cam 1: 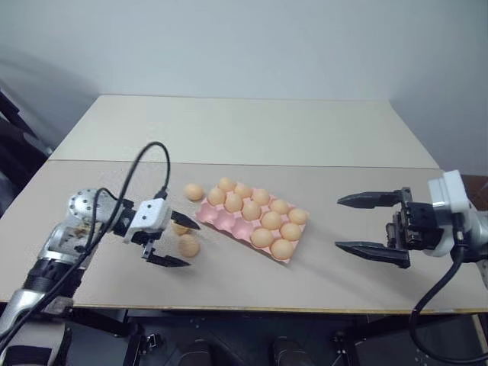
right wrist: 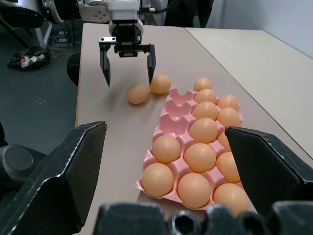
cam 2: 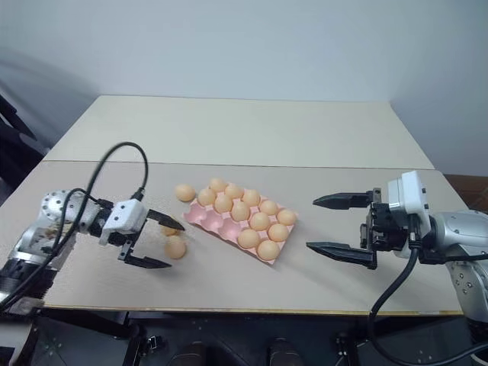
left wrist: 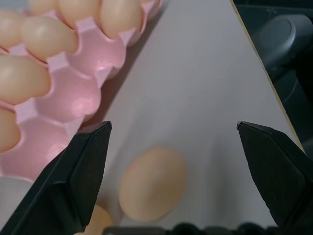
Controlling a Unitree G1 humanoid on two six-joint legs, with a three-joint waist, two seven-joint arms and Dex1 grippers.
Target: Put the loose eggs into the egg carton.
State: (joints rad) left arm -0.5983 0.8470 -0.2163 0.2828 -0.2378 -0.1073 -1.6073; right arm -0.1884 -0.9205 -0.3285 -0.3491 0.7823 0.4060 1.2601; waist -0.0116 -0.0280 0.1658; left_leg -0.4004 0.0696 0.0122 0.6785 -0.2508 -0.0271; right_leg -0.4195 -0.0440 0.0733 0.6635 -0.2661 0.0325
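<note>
The pink egg carton [cam 1: 228,222] lies mid-table, with several tan eggs in its cups and a few bare cups along its near-left side. Three loose eggs lie left of it: one [cam 1: 194,191] by its far corner and two close together, the nearer egg [cam 1: 188,245] and another [cam 1: 179,228] partly behind a finger. My left gripper [cam 1: 191,245] hangs open over that pair. In the left wrist view the nearer egg [left wrist: 152,183] lies between the spread fingers [left wrist: 73,181], untouched. My right gripper [cam 1: 340,223] is open and empty right of the carton, pointing at it.
The beige table [cam 1: 305,137] is two tops joined by a seam across the middle. Its front edge [cam 1: 305,309] runs just below both grippers. A black cable [cam 1: 145,156] loops above my left wrist.
</note>
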